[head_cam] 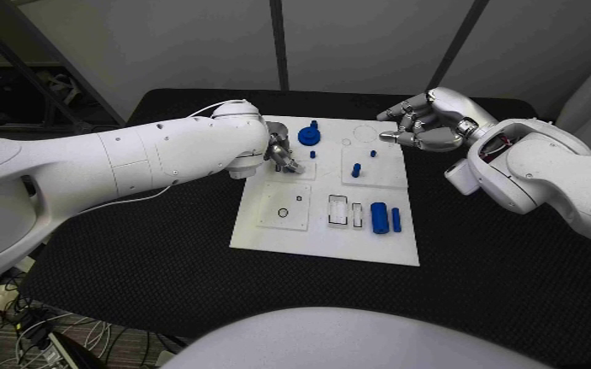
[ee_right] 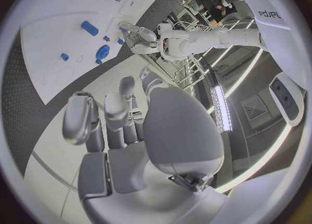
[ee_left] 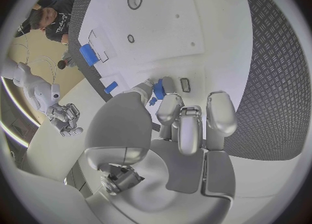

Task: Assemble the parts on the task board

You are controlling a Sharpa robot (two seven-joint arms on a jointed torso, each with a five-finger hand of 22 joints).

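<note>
The white task board (head_cam: 323,237) lies mid-table. My left hand (head_cam: 281,152) hovers low over its far left part and pinches a small blue part (ee_left: 158,89) between thumb and fingers (ee_left: 170,104), close to a small slot (ee_left: 184,83). A round blue part (head_cam: 308,136) stands just right of that hand, and short blue pegs (head_cam: 356,169) stand further right. Two long blue parts (head_cam: 381,213) lie at the board's right edge beside rectangular slots (head_cam: 337,208). My right hand (head_cam: 425,126) hangs above the board's far right corner, fingers (ee_right: 124,104) loosely bent, holding nothing.
The black table (head_cam: 136,258) surrounds the board, with bare room on both sides and in front. A ring-shaped hole (head_cam: 284,212) marks the board's near left square. My left arm (head_cam: 136,160) stretches across the table's left side.
</note>
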